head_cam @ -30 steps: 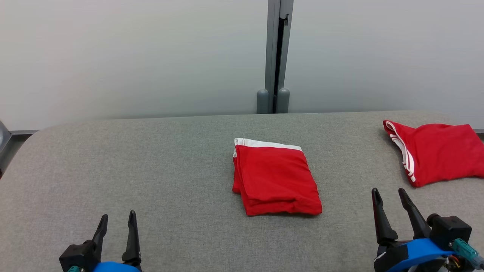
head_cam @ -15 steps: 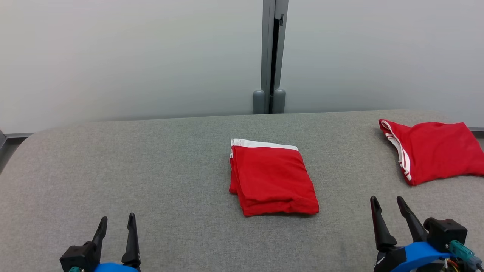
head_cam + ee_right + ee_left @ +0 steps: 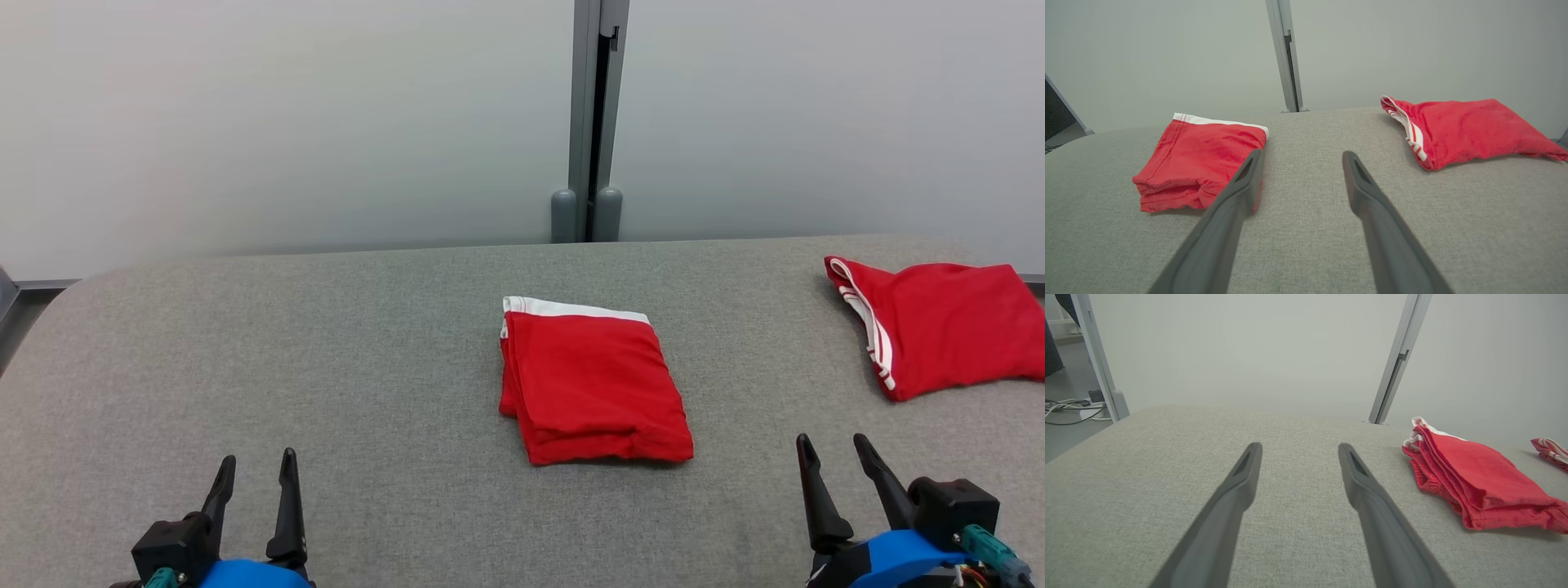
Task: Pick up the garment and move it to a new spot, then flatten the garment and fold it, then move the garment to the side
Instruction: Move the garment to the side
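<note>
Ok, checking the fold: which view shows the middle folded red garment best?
The head view: the folded red garment lies whole and unobstructed, seen from above. The left wrist view shows it low, side-on, layers stacked. In the right wrist view the right end effector overlaps one corner.

Two red garments on one grey padded table (image 3: pixel 326 367): a folded garment (image 3: pixel 592 384) at centre and a second garment (image 3: pixel 939 327) at far right. Two grippers, the left gripper (image 3: pixel 258 457) and the right gripper (image 3: pixel 833 441), each with two dark fingers. One grey post (image 3: pixel 589 122) behind.
</note>
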Controlling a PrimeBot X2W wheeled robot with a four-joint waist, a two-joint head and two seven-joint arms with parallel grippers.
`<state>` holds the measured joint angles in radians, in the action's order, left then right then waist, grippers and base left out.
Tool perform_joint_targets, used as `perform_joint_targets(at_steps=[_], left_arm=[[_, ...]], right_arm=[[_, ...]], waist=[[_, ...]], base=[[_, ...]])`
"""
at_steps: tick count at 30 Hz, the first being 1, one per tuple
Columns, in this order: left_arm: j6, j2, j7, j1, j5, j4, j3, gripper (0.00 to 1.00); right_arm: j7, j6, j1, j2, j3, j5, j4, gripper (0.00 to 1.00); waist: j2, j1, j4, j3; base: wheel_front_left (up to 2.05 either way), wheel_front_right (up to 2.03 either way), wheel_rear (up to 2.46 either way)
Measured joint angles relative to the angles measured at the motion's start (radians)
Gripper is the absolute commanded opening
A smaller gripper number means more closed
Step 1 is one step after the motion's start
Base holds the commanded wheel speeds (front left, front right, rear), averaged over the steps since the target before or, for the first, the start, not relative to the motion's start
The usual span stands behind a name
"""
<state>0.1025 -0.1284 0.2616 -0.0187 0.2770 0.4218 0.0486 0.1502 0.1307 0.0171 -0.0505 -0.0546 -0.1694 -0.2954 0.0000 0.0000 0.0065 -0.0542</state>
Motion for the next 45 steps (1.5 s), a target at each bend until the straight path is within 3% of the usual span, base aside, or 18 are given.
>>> perform_joint_targets(at_steps=[10,17,28,36,42,43,44,45], left_arm=[[0.001,0.003,0.000,-0.009,-0.005,-0.010,0.005,1.00],[0.009,0.011,0.000,-0.054,-0.013,-0.016,0.043,1.00],[0.019,0.026,0.000,-0.168,-0.017,-0.040,0.097,1.00],[0.021,0.033,0.000,-0.209,-0.017,-0.055,0.121,1.00],[0.022,0.038,0.000,-0.213,-0.017,-0.058,0.132,1.00],[0.022,0.039,0.000,-0.214,-0.017,-0.059,0.133,1.00],[0.022,0.040,0.000,-0.214,-0.017,-0.059,0.134,1.00],[0.022,0.041,0.000,-0.214,-0.017,-0.059,0.135,1.00]], right_arm=[[-0.047,0.000,0.037,0.000,0.026,0.033,0.000,1.00],[-0.225,0.000,0.218,0.001,0.045,0.064,-0.063,1.00],[-0.459,0.000,0.533,-0.001,0.001,0.001,-0.404,1.00],[-0.448,0.000,0.624,-0.001,-0.062,0.050,-0.596,1.00],[-0.474,0.000,0.673,-0.004,-0.045,0.033,-0.699,1.00],[-0.479,0.000,0.679,-0.006,-0.032,0.030,-0.708,0.76],[-0.485,-0.001,0.686,-0.009,-0.015,0.030,-0.716,0.31],[-0.492,-0.001,0.693,-0.015,0.000,0.029,-0.721,0.01]], waist=[[0.0000,0.0001,0.010,0.021],[0.0000,0.0000,0.042,0.055],[0.0002,0.0003,0.117,0.160],[0.0002,0.0002,0.169,0.220],[0.0001,0.0000,0.189,0.240],[0.0001,0.0000,0.191,0.242],[0.0001,0.0000,0.192,0.244],[0.0001,0.0000,0.193,0.245]], base=[[0.00,0.00,0.00],[0.00,0.00,0.00],[0.00,0.00,0.00],[0.00,0.00,0.00],[0.00,0.00,0.00],[0.00,0.00,0.00],[0.00,0.00,0.00],[0.00,0.00,0.00]])
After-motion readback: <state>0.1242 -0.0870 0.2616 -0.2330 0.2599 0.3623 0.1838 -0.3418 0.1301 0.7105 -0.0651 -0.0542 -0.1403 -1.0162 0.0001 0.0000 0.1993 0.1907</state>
